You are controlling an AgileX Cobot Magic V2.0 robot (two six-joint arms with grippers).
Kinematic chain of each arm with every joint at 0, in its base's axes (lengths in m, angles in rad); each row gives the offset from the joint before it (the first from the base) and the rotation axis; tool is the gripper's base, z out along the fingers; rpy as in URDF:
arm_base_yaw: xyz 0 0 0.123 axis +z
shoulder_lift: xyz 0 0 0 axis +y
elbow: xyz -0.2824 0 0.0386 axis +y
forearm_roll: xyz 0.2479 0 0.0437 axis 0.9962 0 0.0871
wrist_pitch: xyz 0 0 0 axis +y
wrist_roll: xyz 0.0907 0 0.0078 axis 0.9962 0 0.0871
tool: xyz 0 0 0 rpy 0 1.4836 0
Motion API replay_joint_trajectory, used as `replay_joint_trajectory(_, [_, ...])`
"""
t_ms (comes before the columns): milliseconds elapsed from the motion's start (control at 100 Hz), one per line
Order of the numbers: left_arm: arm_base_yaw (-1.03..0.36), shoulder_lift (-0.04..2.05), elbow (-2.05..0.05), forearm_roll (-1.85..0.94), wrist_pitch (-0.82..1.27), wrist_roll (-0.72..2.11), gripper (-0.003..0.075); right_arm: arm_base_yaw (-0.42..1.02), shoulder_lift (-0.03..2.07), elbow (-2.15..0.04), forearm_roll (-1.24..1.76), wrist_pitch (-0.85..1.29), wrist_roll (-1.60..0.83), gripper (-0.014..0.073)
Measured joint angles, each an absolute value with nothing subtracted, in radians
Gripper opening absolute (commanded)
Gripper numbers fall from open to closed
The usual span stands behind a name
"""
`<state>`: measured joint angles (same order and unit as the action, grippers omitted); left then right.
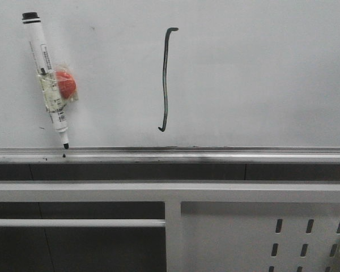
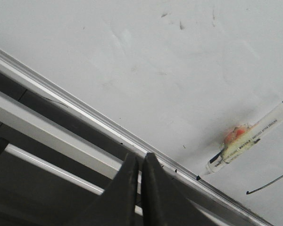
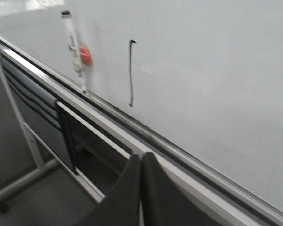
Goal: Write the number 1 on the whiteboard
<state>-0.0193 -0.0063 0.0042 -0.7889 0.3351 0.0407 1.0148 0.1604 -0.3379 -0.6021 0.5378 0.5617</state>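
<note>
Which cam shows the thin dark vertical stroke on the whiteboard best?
Front view: the thin dark vertical stroke faces the camera, whole, hook on top and tick at the bottom. Right wrist view shows it whole but smaller and oblique. Left wrist view catches only one end at the frame edge.

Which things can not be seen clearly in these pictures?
- Marker label text: too small in every view.
- Red thing taped to the marker: wrapped and blurred, what it is stays unclear.
- Number 1: cut off by the left wrist view's edge.
- Whiteboard: its top and sides are cut off in all views.
</note>
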Motion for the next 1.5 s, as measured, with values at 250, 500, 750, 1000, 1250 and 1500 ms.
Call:
replay_joint_trajectory(250, [-0.019, -0.006, 0.004, -0.79, 0.333, 0.041, -0.002, 0.846, 0.16, -0.336, -0.476, 0.272, 0.537, -0.005])
replay_joint_trajectory(500, [-0.019, -0.006, 0.004, -0.79, 0.333, 0.041, -0.002, 0.471, 0.154, -0.234, -0.315, 0.062, 0.482, -0.005])
replay_joint_trajectory(750, [-0.019, -0.006, 0.004, -0.79, 0.333, 0.041, -0.002, 0.128, 0.154, -0.1, -0.268, 0.023, 0.446, -0.005])
replay_joint_trajectory(1000, [-0.019, -0.006, 0.004, -0.79, 0.333, 0.041, -0.002, 0.019, 0.154, -0.054, -0.156, 0.027, 0.249, -0.005])
replay_joint_trajectory(1250, [-0.019, -0.006, 0.004, -0.79, 0.333, 0.041, -0.002, 0.015, 0.123, 0.009, -0.042, 0.035, 0.157, -0.005])
replay_joint_trajectory(1500, [-0.019, -0.006, 0.004, -0.79, 0.333, 0.041, -0.002, -0.01, 0.057, 0.009, -0.028, 0.077, 0.115, -0.005])
